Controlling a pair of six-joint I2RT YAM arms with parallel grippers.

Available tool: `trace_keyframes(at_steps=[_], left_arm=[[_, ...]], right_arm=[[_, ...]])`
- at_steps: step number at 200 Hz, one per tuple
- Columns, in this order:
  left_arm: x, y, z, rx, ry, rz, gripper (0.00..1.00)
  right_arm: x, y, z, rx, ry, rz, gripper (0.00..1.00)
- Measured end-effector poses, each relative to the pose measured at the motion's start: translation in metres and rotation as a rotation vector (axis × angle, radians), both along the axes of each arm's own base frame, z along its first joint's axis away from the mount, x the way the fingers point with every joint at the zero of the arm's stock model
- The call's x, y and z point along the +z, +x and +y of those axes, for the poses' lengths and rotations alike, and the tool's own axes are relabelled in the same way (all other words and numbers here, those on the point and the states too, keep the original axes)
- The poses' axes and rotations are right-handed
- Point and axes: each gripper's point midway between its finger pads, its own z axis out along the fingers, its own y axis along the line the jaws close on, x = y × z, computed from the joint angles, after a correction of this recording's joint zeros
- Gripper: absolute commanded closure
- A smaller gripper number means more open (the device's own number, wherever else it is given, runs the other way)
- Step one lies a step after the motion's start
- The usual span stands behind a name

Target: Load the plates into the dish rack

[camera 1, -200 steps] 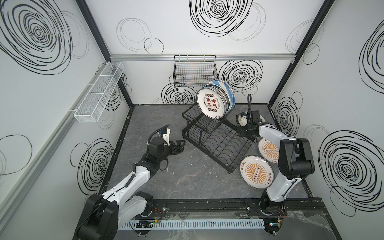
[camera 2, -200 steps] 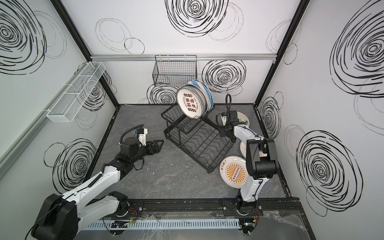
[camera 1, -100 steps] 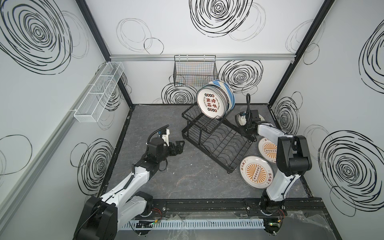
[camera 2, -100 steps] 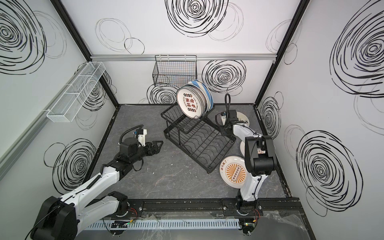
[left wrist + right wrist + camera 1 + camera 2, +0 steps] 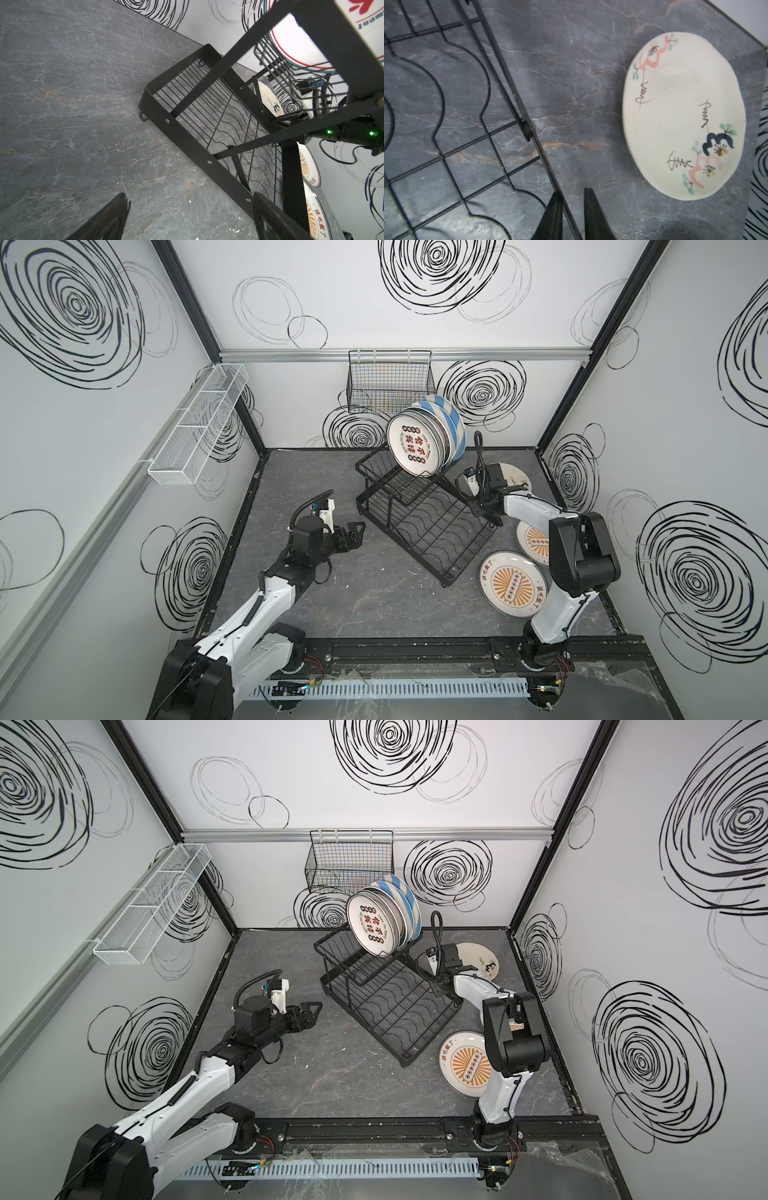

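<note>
The black wire dish rack (image 5: 428, 526) (image 5: 390, 1006) stands askew mid-floor, and several plates (image 5: 419, 445) (image 5: 376, 923) stand upright in its upper shelf. A cream floral plate (image 5: 513, 479) (image 5: 681, 116) lies flat behind the rack's right side. Two orange sunburst plates (image 5: 513, 583) (image 5: 534, 541) lie at the right, one partly under the right arm. My right gripper (image 5: 488, 510) (image 5: 572, 191) is shut on the rim wire (image 5: 508, 87) of the rack's lower tray, one finger on each side. My left gripper (image 5: 357, 531) (image 5: 190, 194) hangs open and empty over bare floor by the rack's left corner (image 5: 187, 133).
A black grid wall basket (image 5: 388, 383) hangs on the back wall above the rack. A long white mesh basket (image 5: 199, 423) is fixed to the left wall. Walls close in on three sides, and a black rail (image 5: 415, 649) runs along the front.
The right gripper's jaws have closed from wide open onto the rack's rim wire, and the right arm has shifted slightly. The left arm has shifted slightly too, and the rack with its upright plates has moved a little to the left; the plates on the floor have stayed put.
</note>
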Motion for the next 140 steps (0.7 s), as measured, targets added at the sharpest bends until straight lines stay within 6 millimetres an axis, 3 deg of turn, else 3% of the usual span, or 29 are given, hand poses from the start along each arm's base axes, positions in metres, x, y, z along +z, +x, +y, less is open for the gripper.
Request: trace_keyframes(at_steps=[65, 89, 140], left_arm=[[0.001, -0.004, 0.008, 0.02, 0.004, 0.012, 0.04], [0.001, -0.004, 0.008, 0.021, 0.003, 0.011, 0.04], [0.001, -0.004, 0.008, 0.021, 0.001, 0.012, 0.04]], right_arm=[[0.004, -0.02, 0.091, 0.222, 0.112, -0.065, 1.0], [0.004, -0.032, 0.103, 0.231, 0.124, -0.075, 1.0], [0.006, -0.04, 0.102, 0.202, 0.105, -0.088, 1.0]])
